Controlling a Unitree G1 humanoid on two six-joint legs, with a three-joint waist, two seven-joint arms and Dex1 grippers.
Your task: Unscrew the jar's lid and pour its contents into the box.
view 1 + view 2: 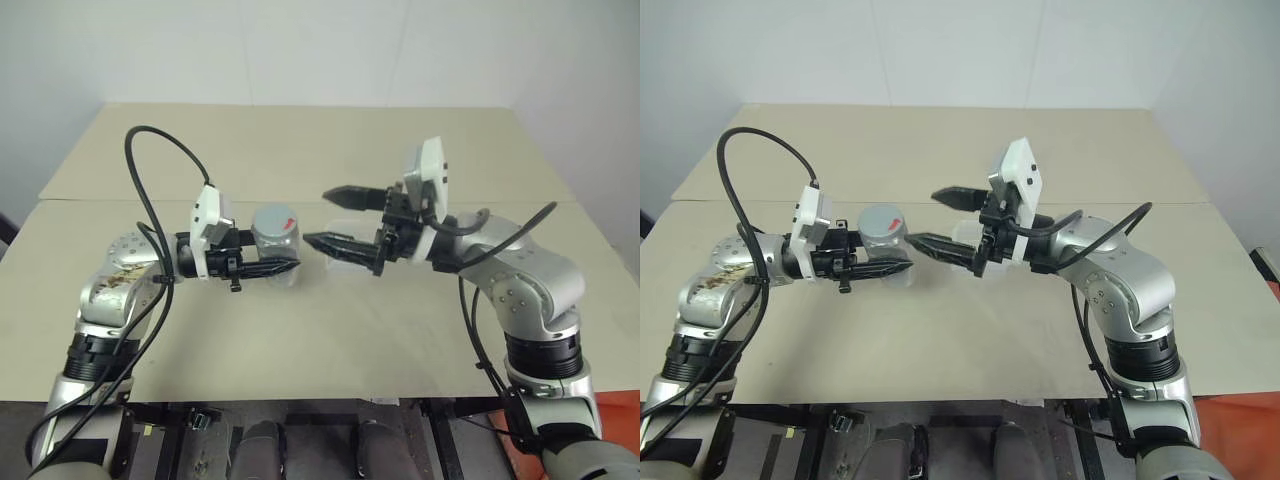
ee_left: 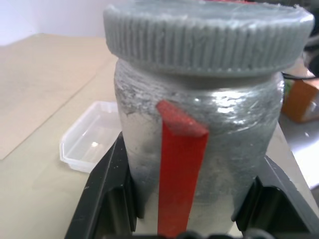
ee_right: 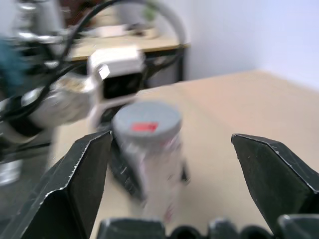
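Note:
My left gripper (image 1: 285, 255) is shut on the jar (image 1: 277, 240), a silvery jar with a red strip (image 2: 180, 174) down its side, held upright just above the table. Its black fingers (image 2: 107, 186) clamp the jar's body on both sides. The ribbed grey lid (image 2: 209, 37) sits on the jar and has a red mark on top (image 3: 144, 127). My right gripper (image 1: 316, 216) is open, pointing at the lid from the right and a little apart from it. The clear box (image 2: 92, 134) lies on the table behind the right gripper's fingers. The contents are hidden.
The beige table (image 1: 330, 330) has a seam across its middle (image 1: 120, 201) and a near edge (image 1: 300, 398). Black cables loop up from both arms (image 1: 150, 135). An orange object (image 2: 299, 99) stands beyond the table's side.

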